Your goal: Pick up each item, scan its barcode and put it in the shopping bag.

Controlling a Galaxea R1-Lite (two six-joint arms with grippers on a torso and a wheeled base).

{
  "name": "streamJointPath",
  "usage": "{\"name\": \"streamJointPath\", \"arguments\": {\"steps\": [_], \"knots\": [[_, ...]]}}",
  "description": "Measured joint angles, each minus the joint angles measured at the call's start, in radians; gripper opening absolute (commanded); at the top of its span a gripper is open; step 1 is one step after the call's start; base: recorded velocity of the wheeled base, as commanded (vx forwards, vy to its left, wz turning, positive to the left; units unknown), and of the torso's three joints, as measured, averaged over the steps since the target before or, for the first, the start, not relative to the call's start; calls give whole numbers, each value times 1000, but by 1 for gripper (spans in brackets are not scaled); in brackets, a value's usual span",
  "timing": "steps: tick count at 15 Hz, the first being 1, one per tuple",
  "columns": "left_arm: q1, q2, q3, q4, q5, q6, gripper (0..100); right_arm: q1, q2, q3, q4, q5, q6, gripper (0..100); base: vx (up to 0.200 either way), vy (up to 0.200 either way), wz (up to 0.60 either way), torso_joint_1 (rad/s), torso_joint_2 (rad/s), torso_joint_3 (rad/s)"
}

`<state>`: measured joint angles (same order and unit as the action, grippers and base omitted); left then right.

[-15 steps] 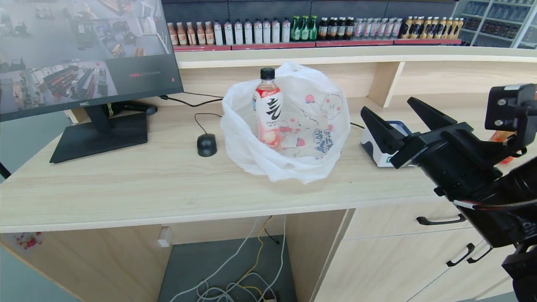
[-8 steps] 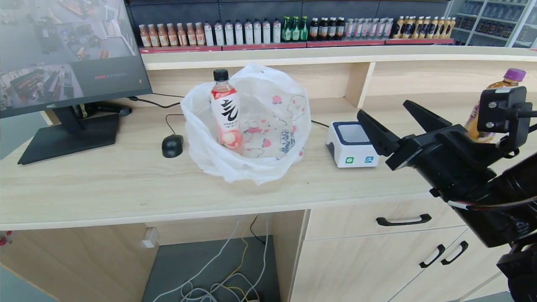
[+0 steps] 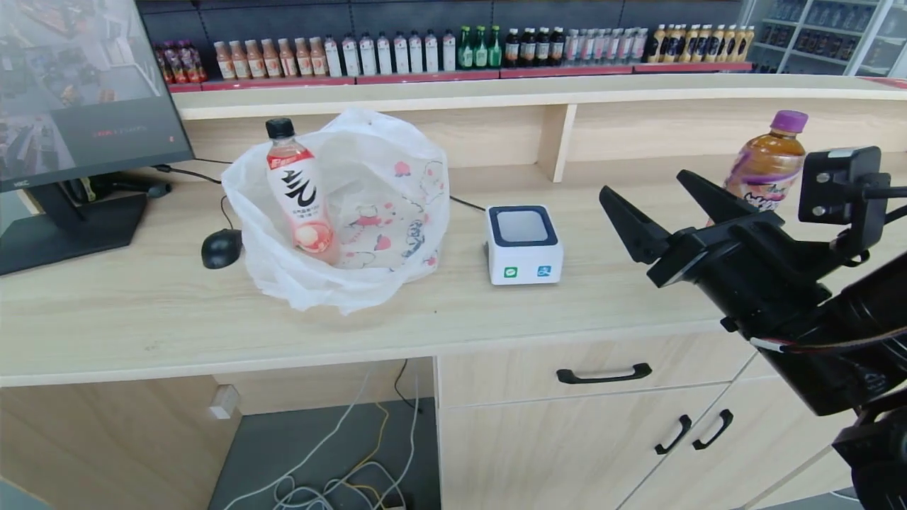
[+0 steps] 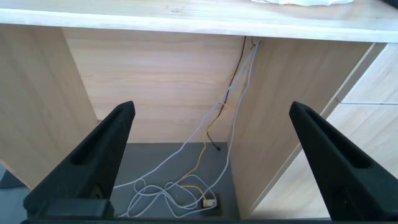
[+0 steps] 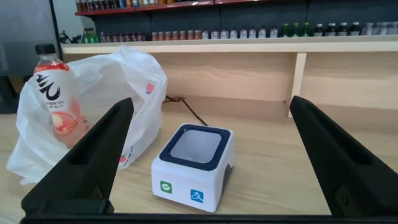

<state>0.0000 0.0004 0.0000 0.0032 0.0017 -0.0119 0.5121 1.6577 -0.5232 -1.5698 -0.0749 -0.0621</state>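
Pink bottle (image 3: 297, 195) stands in shopping bag (image 3: 382, 184). Purple-capped bottle (image 3: 769, 166) upright on counter (image 3: 142, 312), far right. Right gripper (image 3: 641, 183) wide apart, empty, near it; left gripper (image 4: 211, 109) also wide apart, empty, but not near it. Next: grasp bottle, show barcode to scanner (image 3: 523, 244).

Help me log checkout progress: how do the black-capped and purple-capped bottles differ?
The slim, pink-labelled, black-capped plastic bottle tilts inside the white plastic shopping bag; the rounder, purple-capped plastic bottle of brown drink stands upright on the wooden counter, outside it. Both are capped.
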Motion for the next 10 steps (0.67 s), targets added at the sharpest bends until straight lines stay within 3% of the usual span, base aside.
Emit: {"name": "streamJointPath", "arguments": {"steps": [10], "knots": [[0, 0, 0, 0, 0, 1, 100, 22, -3, 9, 0, 0, 0, 100, 0, -200, 0, 5, 3, 4]]}}
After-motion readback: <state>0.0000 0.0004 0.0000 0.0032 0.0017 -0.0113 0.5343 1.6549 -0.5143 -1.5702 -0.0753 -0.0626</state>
